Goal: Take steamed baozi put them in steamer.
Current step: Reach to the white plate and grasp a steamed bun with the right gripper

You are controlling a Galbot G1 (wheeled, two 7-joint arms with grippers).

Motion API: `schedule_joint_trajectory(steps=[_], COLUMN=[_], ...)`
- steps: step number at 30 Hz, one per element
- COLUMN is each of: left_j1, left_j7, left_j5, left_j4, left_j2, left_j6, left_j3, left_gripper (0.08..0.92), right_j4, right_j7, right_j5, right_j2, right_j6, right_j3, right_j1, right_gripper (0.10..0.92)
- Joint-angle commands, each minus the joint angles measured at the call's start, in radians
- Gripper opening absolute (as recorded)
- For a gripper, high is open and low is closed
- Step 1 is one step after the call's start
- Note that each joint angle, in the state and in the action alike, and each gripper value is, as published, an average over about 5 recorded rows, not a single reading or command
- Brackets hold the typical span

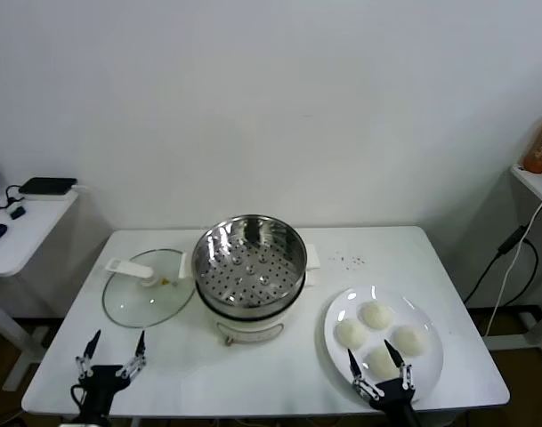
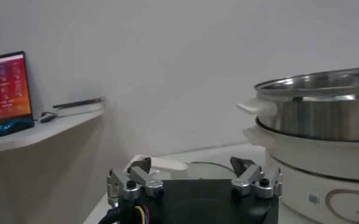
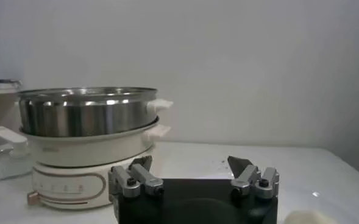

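- Left tool (image 1: 113, 349): parked at the near left corner of the bench (image 1: 279, 369), fingers spread wide and released, nothing between them. It looks idle.
- Glass lid (image 1: 146, 289): lies flat on the bench just left of the steamer, its white handle pointing left. It seems clear of the likely carrying path.
- Steamer (image 1: 250, 267): sits mid-bench with its lid off, the perforated tray bare.
- Baozi (image 1: 375, 314): all four rest on a white plate (image 1: 337, 311) at the near right; none has been moved yet.
- Right tool (image 1: 375, 357): released, jaws wide, poised over the nearest bun without touching it.
- Risks: the buns sit close together, so a descending finger could nudge a neighbour or dent soft dough; too hard a squeeze may crush the bun, too light and it may slip over the steamer's raised rim.
- Surroundings: white bench against a plain white wall, a side desk with electronics at far left, a shelf and cables at far right.
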Motion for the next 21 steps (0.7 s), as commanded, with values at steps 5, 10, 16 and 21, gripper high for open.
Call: schedule_joint_trajectory(steps=[5, 10, 16, 21], left_j1=[0.004, -0.001, -0.015, -0.027], left_j7=[0.019, 0.017, 0.0, -0.003], left_j5=[-0.001, -0.004, 0.007, 0.031], left_j4=[-0.005, -0.01, -0.023, -0.009], left_j2=[-0.002, -0.008, -0.032, -0.046], left_j6=[-0.005, -0.013, -0.016, -0.027], left_j3=[0.001, 0.006, 0.018, 0.032], left_gripper=[0.823, 0.823, 0.823, 0.823], right_j4=[0.025, 0.027, -0.006, -0.087], right_j7=[-0.046, -0.175, -0.334, -0.502], right_j5=[-0.034, 0.003, 0.081, 0.105], right_j2=[-0.079, -0.222, -0.376, -0.531], right_j6=[-0.195, -0.442, -0.662, -0.737], right_j3=[0.061, 0.055, -0.009, -0.104], right_j1=[0.155, 0.354, 0.553, 0.706], right_gripper=[0.823, 0.823, 0.823, 0.823])
